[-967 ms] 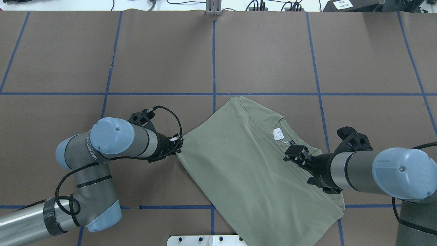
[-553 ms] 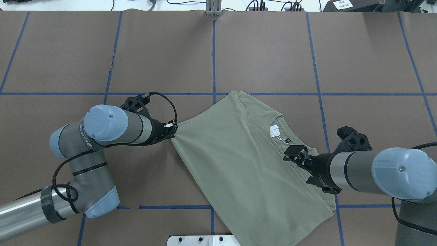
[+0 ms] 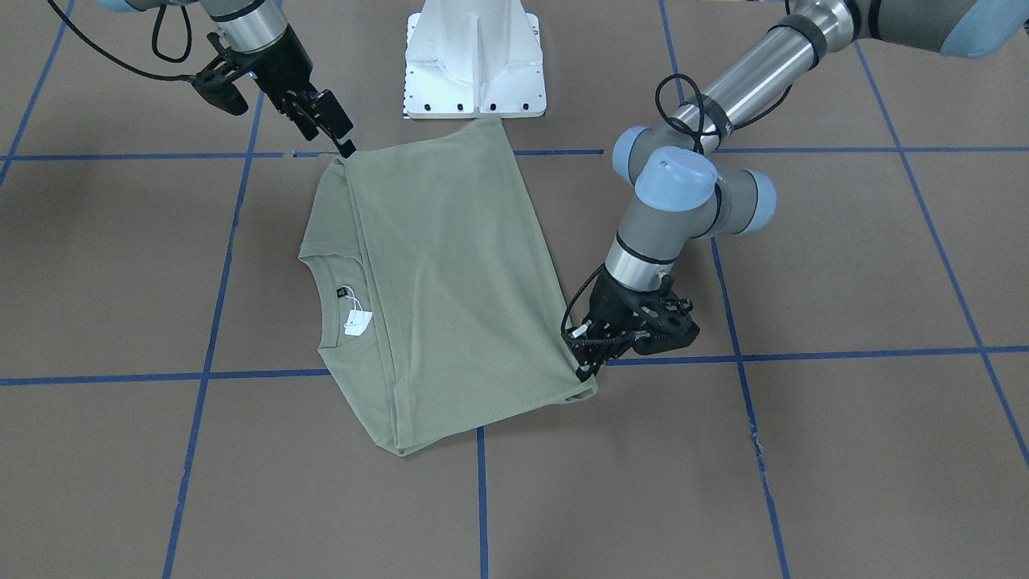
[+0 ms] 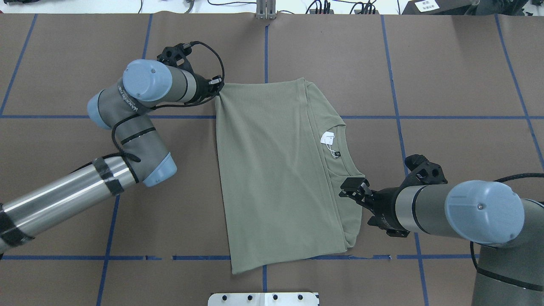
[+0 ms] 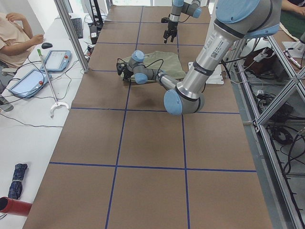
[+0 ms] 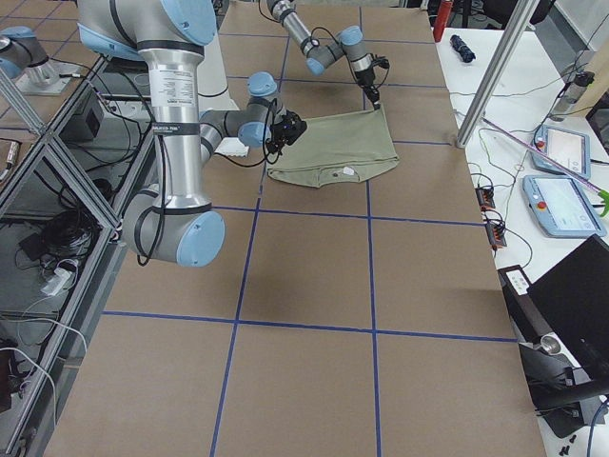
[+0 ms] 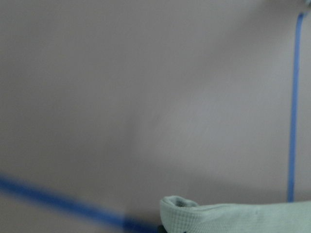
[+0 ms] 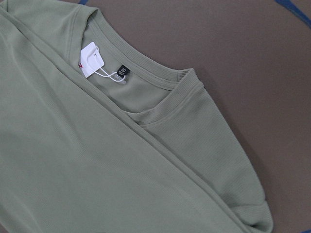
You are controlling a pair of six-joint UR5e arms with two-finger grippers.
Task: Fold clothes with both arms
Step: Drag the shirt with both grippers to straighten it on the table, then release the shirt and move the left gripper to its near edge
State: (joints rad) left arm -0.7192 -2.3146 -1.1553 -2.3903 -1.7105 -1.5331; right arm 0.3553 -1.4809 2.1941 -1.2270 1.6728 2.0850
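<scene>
I judge we're mid-fold: the half-folded shirt (image 4: 272, 170) lies flat on the tabletop (image 4: 85, 63) just beyond the pedestal base (image 4: 263, 297), left pincer (image 4: 217, 90) clamped on its corner farthest from the base, right pincer (image 4: 349, 188) at the base-side shoulder, apart or together I cannot tell, so next comes a clean release and regrasp.

Silver-grey tubular arms (image 4: 63, 199) carry light blue joint caps (image 4: 483, 211) and looping black cables (image 4: 217, 59).

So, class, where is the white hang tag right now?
In the overhead view the white hang tag lies right of centre, inside the shirt's collar, beyond the right gripper.
</scene>
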